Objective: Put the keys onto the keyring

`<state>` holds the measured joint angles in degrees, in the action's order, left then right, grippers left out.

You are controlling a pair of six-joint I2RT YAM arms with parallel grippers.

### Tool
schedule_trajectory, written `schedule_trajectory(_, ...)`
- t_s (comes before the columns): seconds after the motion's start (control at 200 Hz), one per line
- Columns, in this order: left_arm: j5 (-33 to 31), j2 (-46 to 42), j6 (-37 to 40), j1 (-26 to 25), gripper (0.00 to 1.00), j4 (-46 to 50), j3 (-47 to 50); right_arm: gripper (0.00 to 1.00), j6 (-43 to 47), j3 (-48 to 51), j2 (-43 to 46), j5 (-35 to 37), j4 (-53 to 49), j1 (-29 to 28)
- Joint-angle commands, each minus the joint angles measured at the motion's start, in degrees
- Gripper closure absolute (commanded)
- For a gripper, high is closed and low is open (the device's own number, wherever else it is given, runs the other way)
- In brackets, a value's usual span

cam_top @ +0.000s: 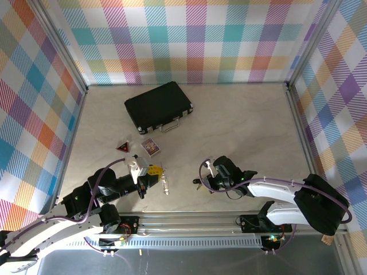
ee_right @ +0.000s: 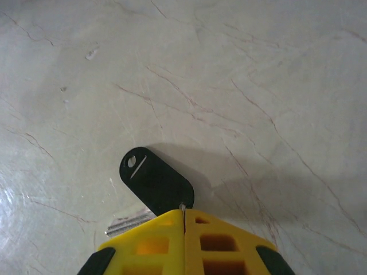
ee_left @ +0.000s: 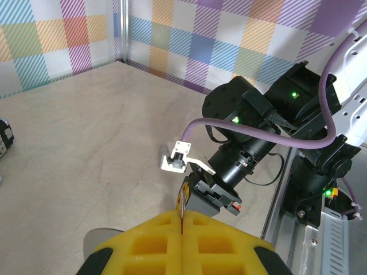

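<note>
My left gripper (cam_top: 152,171) (ee_left: 183,220) is shut, its yellow fingers pinching a thin coppery keyring (ee_left: 183,200) that I see edge-on. A short clear ribbed piece (cam_top: 166,184) lies on the table just right of it. My right gripper (cam_top: 202,182) (ee_right: 184,216) is shut on a key whose black head (ee_right: 155,180), with a small hole, sticks out past the fingertips low over the table. A silver blade (ee_right: 129,223) shows beside the left finger; I cannot tell whether it belongs to that key. In the left wrist view the right gripper (ee_left: 198,192) faces my left one, a short gap apart.
A black case (cam_top: 159,106) lies at the back of the table. A small card box (cam_top: 151,147) and a red-and-black triangular piece (cam_top: 122,147) sit just beyond the left gripper. Checkered walls close in the table on three sides.
</note>
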<state>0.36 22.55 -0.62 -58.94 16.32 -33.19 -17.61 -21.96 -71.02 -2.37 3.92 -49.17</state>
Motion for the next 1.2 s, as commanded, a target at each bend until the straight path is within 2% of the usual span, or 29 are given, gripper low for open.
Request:
schedule_trajectory(0.0, -0.52, -0.18, 0.43, 0.41, 1.0, -3.52, 0.26, 0.96, -2.32, 0.85, -0.13, -0.44, -0.15, -0.36)
schedule_trajectory(0.145, -0.56, -0.21, 0.6, 0.41, 1.0, -3.57, 0.33, 0.79, -4.71, -0.55, 1.0, -1.4, -4.19, -0.32)
schedule_trajectory(0.285, -0.24, -0.31, 0.76, 0.4, 1.0, -3.57, 0.15, 0.61, -6.61, -4.33, 4.63, -1.16, -12.24, -0.32)
schedule_trajectory(0.51, -0.19, -0.39, 1.15, 0.4, 1.0, -3.57, 0.62, 0.42, -6.21, -13.49, 8.01, 2.36, -29.07, -0.19)
schedule_trajectory(0.67, 0.43, -0.36, 1.54, 0.42, 1.0, -3.84, 0.74, 0.41, -3.56, -18.49, 5.14, -0.71, -35.4, 2.27)
schedule_trajectory(0.835, 0.13, -0.89, 1.49, 0.4, 1.0, -3.05, 0.4, 0.41, 3.23, -25.2, -1.72, -1.54, -42.45, 3.25)
schedule_trajectory(1.19, 0.95, -2.6, 1.23, 0.4, 1.0, -4.32, 1.53, 0.53, 10.17, -33.72, -16.77, -4.11, -45.28, 4.25)
